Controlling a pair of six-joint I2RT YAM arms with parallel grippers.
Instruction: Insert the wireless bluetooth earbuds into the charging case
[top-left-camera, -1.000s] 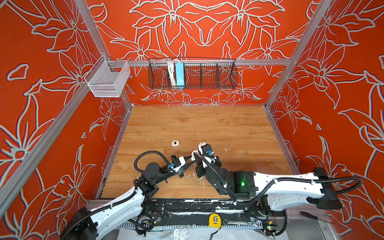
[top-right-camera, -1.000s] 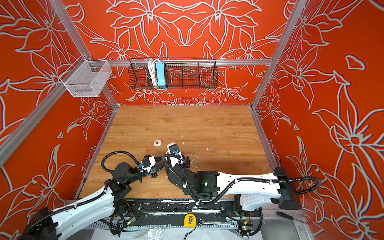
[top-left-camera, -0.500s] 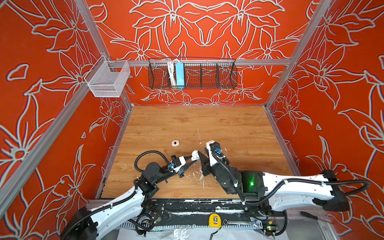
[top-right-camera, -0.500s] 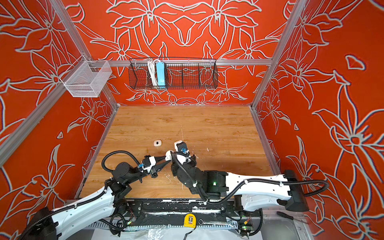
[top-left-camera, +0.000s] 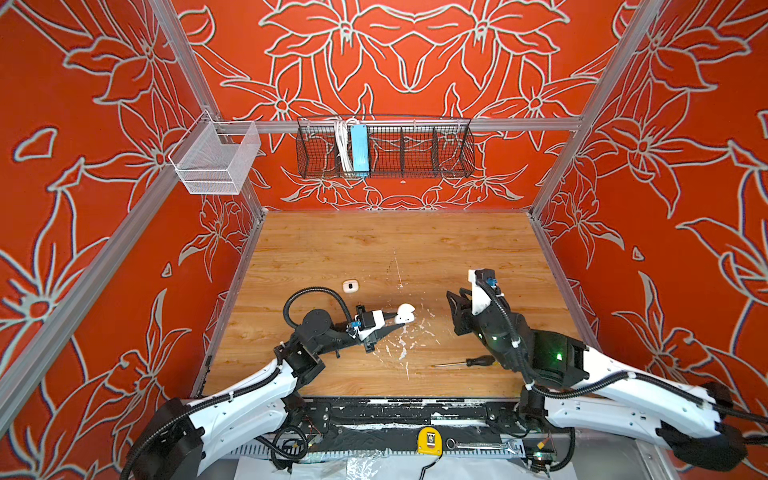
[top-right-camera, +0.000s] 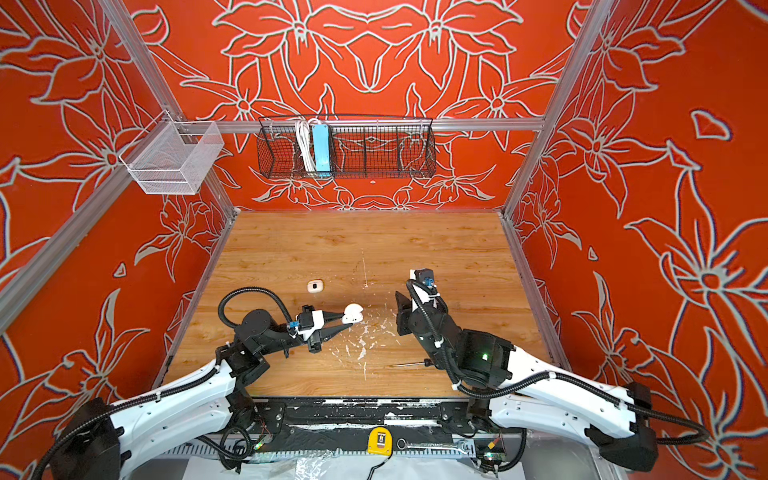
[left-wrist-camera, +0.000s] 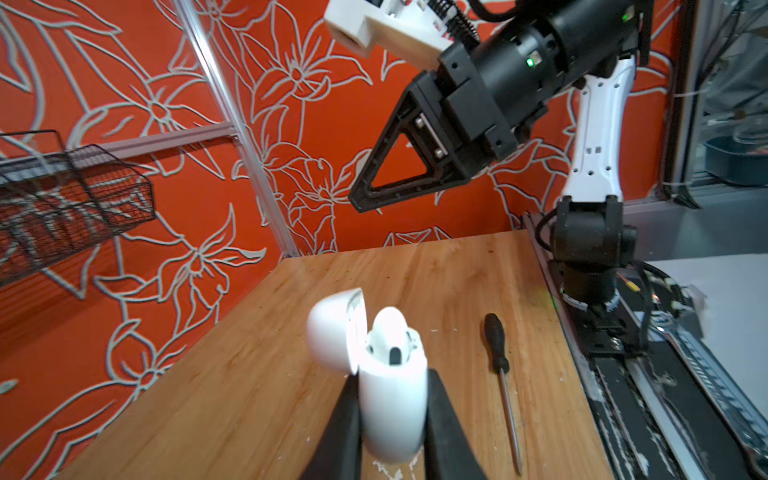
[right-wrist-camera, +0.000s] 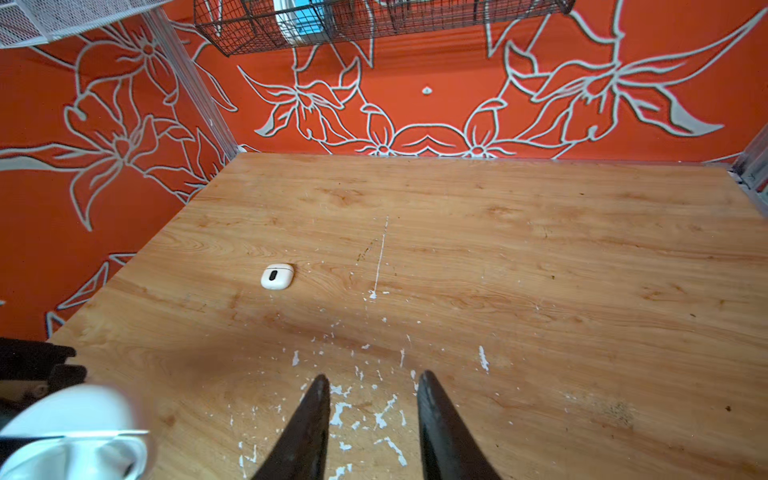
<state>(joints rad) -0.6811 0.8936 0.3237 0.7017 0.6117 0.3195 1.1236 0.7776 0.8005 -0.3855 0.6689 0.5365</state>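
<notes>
The left jaws squeeze the open charging case (left-wrist-camera: 392, 411) over the near counter (left-wrist-camera: 257, 399). Only the left wrist view shows one earbud (left-wrist-camera: 388, 332) sitting inside. The right jaws are a little apart and hold nothing. I think the next job is finding another earbud. I see none loose. A small white box (right-wrist-camera: 277, 276) lies farther back.

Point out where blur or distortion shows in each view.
Right wrist view: charging case at the edge is a blurred white blob, the white rounded-square box crisp. Left wrist view: wire basket smeared, screwdriver sharp. Both top views: sharp, frame posts splay outward.
</notes>
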